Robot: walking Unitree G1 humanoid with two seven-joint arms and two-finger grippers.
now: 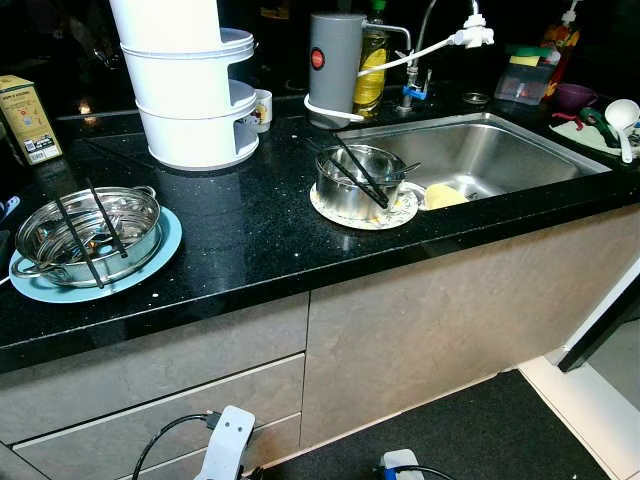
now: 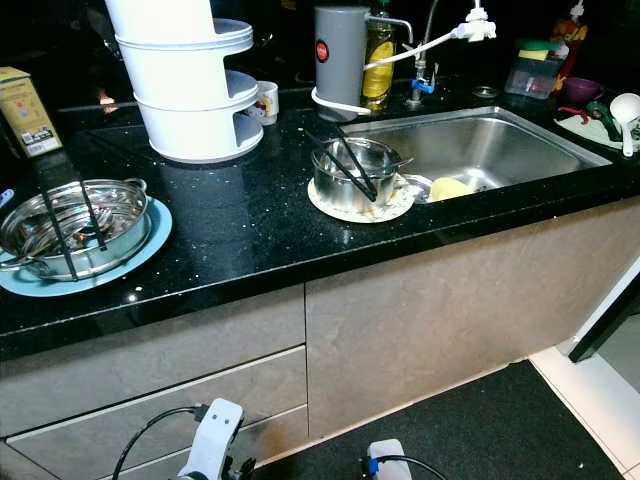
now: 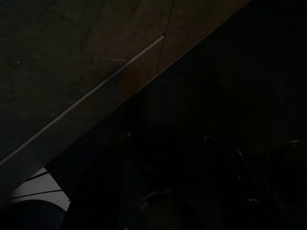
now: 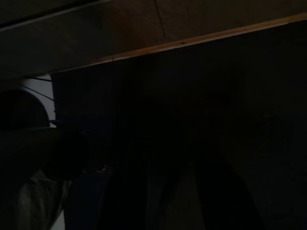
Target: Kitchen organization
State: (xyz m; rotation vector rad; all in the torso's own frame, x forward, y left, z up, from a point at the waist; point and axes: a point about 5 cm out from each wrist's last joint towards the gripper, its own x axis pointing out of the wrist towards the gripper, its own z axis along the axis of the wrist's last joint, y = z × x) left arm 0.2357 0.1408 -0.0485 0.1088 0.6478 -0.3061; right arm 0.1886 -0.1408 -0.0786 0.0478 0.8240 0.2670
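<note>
Leftmost, a shiny steel pot [image 1: 88, 232] sits on a round light-blue plate [image 1: 150, 262] on the speckled black counter [image 1: 250, 230], with black chopsticks [image 1: 92, 238] laid across its rim. Behind stands a white tiered rack [image 1: 195, 95]. Further right, a smaller steel pot [image 1: 352, 182] with black chopsticks across it rests on a white plate [image 1: 390, 215] at the steel sink's [image 1: 490, 150] edge; a yellow sponge [image 1: 444, 195] lies inside the sink. Both arms hang low by the grey cabinet; whether their fingers are apart or together cannot be told.
</note>
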